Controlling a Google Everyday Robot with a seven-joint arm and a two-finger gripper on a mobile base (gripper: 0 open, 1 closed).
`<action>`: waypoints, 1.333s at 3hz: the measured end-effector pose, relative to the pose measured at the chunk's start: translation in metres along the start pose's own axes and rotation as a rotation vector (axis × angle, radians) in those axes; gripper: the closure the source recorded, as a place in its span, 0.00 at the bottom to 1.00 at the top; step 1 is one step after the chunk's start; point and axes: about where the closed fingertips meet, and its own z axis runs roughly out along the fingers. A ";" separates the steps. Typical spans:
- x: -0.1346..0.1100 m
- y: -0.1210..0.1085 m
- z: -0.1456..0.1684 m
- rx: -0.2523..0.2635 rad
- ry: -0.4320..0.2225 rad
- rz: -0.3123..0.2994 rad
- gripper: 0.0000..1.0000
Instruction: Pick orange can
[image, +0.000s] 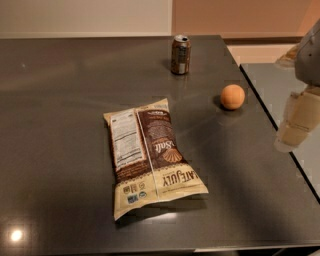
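Note:
The orange can (180, 55) stands upright near the far edge of the dark table (60, 125); it has a dark brownish-orange body, pale label marks and a silver top. My gripper (294, 131) hangs at the right edge of the view, past the table's right edge, well to the right of and nearer than the can. It holds nothing that I can see.
A round orange fruit (233, 96) lies right of and nearer than the can. A brown and cream chip bag (152, 155) lies flat at the table's middle. A second grey surface (270, 82) adjoins on the right. A wall runs behind the table.

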 end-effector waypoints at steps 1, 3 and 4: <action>0.000 0.000 0.000 0.002 -0.001 0.000 0.00; -0.025 -0.035 0.010 0.058 -0.096 0.004 0.00; -0.043 -0.064 0.023 0.081 -0.168 0.025 0.00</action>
